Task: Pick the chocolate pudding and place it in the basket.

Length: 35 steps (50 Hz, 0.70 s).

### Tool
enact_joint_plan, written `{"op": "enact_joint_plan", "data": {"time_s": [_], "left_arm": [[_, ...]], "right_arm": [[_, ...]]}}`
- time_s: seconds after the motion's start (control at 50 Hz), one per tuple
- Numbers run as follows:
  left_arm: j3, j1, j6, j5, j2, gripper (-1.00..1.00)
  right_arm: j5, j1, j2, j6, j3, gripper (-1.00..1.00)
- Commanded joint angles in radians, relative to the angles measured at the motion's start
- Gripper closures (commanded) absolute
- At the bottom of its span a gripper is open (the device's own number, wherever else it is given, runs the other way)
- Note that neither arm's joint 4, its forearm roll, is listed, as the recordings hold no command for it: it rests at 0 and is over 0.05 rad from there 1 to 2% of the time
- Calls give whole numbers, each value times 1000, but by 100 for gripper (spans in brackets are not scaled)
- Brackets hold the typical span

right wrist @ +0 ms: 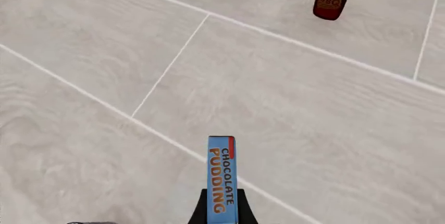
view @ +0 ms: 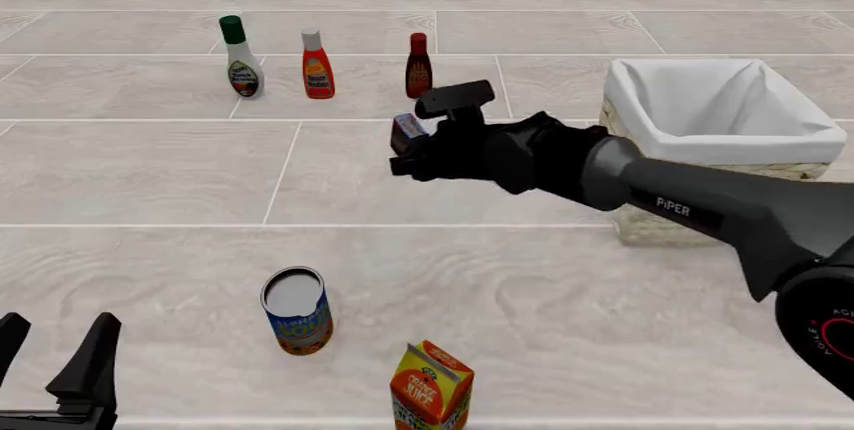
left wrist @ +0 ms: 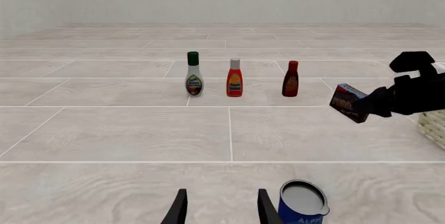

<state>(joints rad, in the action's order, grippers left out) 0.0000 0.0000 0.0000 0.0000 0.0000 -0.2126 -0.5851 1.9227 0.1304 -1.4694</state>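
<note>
My right gripper [view: 407,150] is shut on the chocolate pudding [view: 407,131], a small dark-brown box with a blue and orange-red face, and holds it in the air above the table's middle. The box also shows in the right wrist view [right wrist: 222,181], clamped edge-on, and in the left wrist view [left wrist: 347,101]. The cream wicker basket [view: 694,165] with white cloth lining stands to the right of the held box; its corner [left wrist: 434,127] shows in the left wrist view. My left gripper [view: 54,355] is open and empty at the near left edge; its fingers [left wrist: 179,208] show in the left wrist view.
A blue-labelled can [view: 296,310] stands near the front, with an orange juice carton [view: 431,388] to its right. Three bottles stand in a row at the back: white dressing [view: 242,58], red ketchup [view: 316,65], dark BBQ sauce [view: 419,66].
</note>
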Motion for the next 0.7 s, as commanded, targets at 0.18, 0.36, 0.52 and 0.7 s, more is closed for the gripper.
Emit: {"op": "enact_joint_plan", "data": {"time_s": [0.18,0.36,0.52,0.7], "left_arm": [[0,0,0,0,0,-100],[0,0,0,0,0,-100],[0,0,0,0,0,-100],[0,0,0,0,0,-100]], "right_arm": [[-15,33,-93,5,35,100],[-31,43,-143,5,42,100],[-37,44,-165,6,45,100],[-44,50,-186,16,47,100]]}}
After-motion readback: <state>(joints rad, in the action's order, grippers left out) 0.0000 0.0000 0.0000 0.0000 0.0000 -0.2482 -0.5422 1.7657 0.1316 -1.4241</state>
